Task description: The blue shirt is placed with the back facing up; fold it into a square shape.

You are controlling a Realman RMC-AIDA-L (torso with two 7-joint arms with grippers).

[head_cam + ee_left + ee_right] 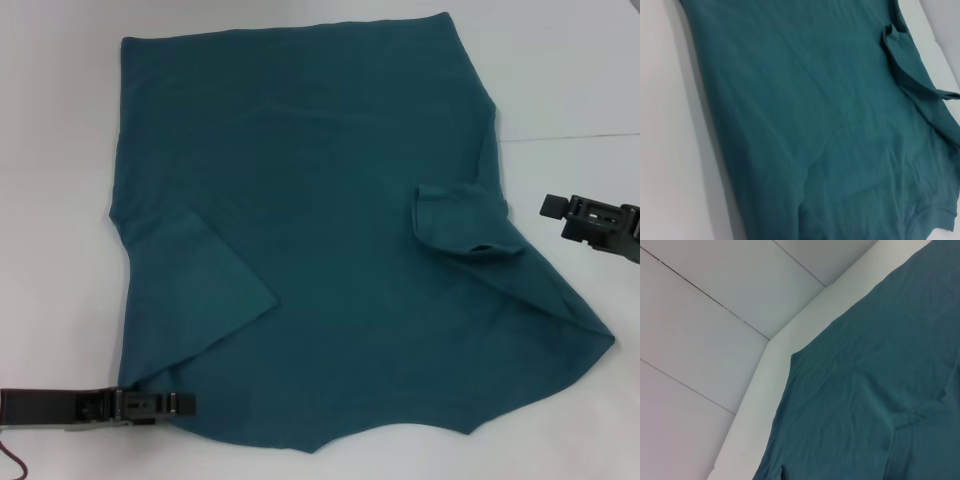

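The blue shirt (320,250) lies spread flat on the white table (50,250), plain side up. Its left sleeve (200,290) and right sleeve (455,220) are both folded inward onto the body. My left gripper (175,405) sits low at the shirt's near left corner, its tip over the cloth edge. My right gripper (552,206) hovers over bare table just right of the shirt, level with the folded right sleeve and apart from the cloth. The left wrist view is filled by the blue shirt (815,125). In the right wrist view the blue shirt (880,390) reaches near the table's rim.
Bare white table surrounds the shirt on the left, the far side and the right. The table's edge (755,405) and a tiled floor (700,315) beyond it show in the right wrist view. A seam line (570,136) crosses the table at the far right.
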